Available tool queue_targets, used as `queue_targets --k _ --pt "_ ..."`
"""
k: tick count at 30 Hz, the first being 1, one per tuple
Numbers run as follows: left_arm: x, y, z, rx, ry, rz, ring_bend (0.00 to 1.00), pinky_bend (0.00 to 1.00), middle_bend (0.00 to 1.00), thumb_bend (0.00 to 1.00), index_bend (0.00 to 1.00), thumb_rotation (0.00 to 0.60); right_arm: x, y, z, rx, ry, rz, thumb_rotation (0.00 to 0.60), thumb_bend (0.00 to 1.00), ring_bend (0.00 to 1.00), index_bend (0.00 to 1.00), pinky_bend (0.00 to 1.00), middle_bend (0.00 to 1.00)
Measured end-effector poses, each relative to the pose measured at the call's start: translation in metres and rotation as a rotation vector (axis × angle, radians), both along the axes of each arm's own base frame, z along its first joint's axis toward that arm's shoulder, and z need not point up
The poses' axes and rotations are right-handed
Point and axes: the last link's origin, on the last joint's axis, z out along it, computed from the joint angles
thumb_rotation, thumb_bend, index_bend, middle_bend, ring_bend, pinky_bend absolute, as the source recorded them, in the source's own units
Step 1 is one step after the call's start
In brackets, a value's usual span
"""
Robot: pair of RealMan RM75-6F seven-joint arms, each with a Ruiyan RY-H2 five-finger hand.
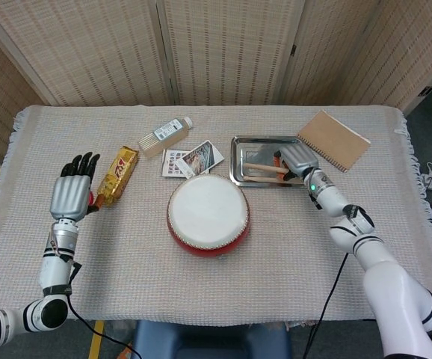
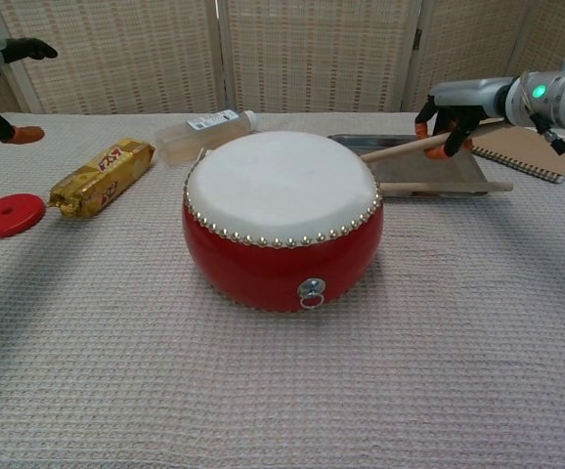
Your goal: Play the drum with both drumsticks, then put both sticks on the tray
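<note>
Head view shows the right robot hand (image 1: 297,158) over the tray (image 1: 240,142), gripping one stick (image 1: 262,167) that lies low across the tray's inside; the second stick (image 1: 264,179) rests along the tray's near rim. The left robot hand (image 1: 72,196) hangs over the table (image 1: 126,262) near the left edge, fingers straight and apart, holding nothing. The drum (image 1: 208,214) sits mid-table, just in front of the tray.

The step in hand looks like setting the last stick down. To do it well, I judge the hand should lower until the stick's length lies flat inside the rim, roughly parallel to the other stick, then let the fingers spread before lifting straight up, so the stick neither rolls nor tips over the edge toward the drum.

Chest view adds what the top view hides: the held stick (image 2: 410,147) is tilted, its free end sloping down toward the tray floor and the hand's end raised, while the resting stick (image 2: 446,186) overhangs the tray on the right.
</note>
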Motion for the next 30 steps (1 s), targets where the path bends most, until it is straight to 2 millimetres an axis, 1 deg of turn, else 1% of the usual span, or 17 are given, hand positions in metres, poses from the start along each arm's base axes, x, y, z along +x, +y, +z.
queue_targets --k 2,3,6,10,13,18,22,30 --pt "-0.001 0.0 0.0 -0.002 -0.002 0.005 0.0 0.13 0.0 0.36 0.0 0.6 -0.001 -0.002 -0.001 -0.003 0.003 -0.012 0.6 0.43 0.53 0.91 0.53 0.76" --pt "-0.001 0.0 0.0 -0.003 -0.003 0.006 0.0 0.13 0.0 0.36 0.0 0.6 -0.001 -0.002 -0.002 -0.003 0.005 -0.018 0.6 0.42 0.51 0.85 0.51 0.73" --pt "-0.001 0.0 0.0 -0.008 -0.008 0.012 0.0 0.13 0.0 0.36 0.0 0.6 -0.002 -0.004 -0.004 -0.002 0.017 -0.038 0.6 0.35 0.44 0.72 0.48 0.65" --pt "-0.002 0.0 0.002 -0.006 -0.009 0.014 0.0 0.13 0.0 0.36 0.0 0.6 -0.003 -0.005 -0.006 -0.009 0.027 -0.057 0.6 0.28 0.38 0.59 0.44 0.56" --pt "-0.004 -0.001 0.004 -0.002 -0.016 0.02 0.0 0.13 0.0 0.36 0.0 0.6 -0.003 -0.007 -0.006 -0.019 0.032 -0.069 0.6 0.25 0.36 0.52 0.43 0.53" --pt "-0.008 -0.002 0.008 0.004 -0.02 0.032 0.0 0.13 0.0 0.36 0.0 0.6 -0.005 -0.01 -0.003 -0.038 0.039 -0.091 0.6 0.18 0.33 0.37 0.41 0.48" --pt "-0.011 -0.002 0.009 0.008 -0.026 0.037 0.0 0.13 0.0 0.36 0.0 0.6 -0.006 -0.011 -0.003 -0.048 0.047 -0.104 0.6 0.17 0.31 0.32 0.4 0.45" --pt "-0.014 -0.003 0.015 0.015 -0.029 0.035 0.0 0.12 0.0 0.36 0.0 0.6 -0.003 -0.014 0.0 -0.073 0.055 -0.098 0.6 0.17 0.31 0.31 0.4 0.44"
